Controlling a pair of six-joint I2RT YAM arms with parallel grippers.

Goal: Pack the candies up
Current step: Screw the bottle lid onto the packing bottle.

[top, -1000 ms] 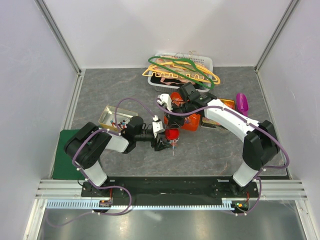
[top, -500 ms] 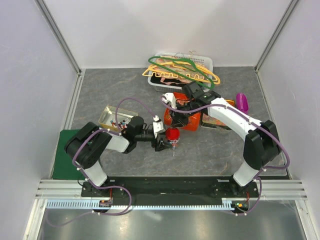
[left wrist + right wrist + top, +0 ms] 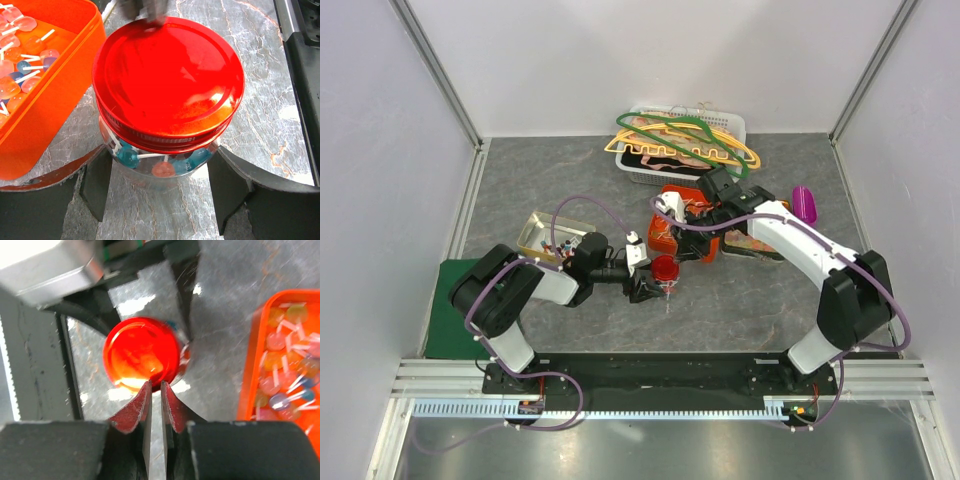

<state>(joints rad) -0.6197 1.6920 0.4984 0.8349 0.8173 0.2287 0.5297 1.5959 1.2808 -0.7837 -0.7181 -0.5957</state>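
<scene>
red lid (image 3: 167, 80) seated on a clear jar (image 3: 160, 167), upright mid-bench (image 3: 260, 115), a little toward the near edge. gripped low on both sides by the left claw (image 3: 161, 182), black fingers (image 3: 97, 180) pressed against the glass. behind the glass, candies (image 3: 127, 156): round, blue and pink, on white sticks. more of the same heaped in an orange box (image 3: 55, 115) just beside the jar, on its far-edge side. right claw (image 3: 155, 400) raised near the jar, apart from the lid, clenched to a thin slit and grasping nothing. at the far edge, a white basket (image 3: 730, 125) piled with coat hangers (image 3: 680, 140). toward the left edge, an open tin (image 3: 535, 232). near the right edge, a purple item (image 3: 804, 205), too small to identify.
</scene>
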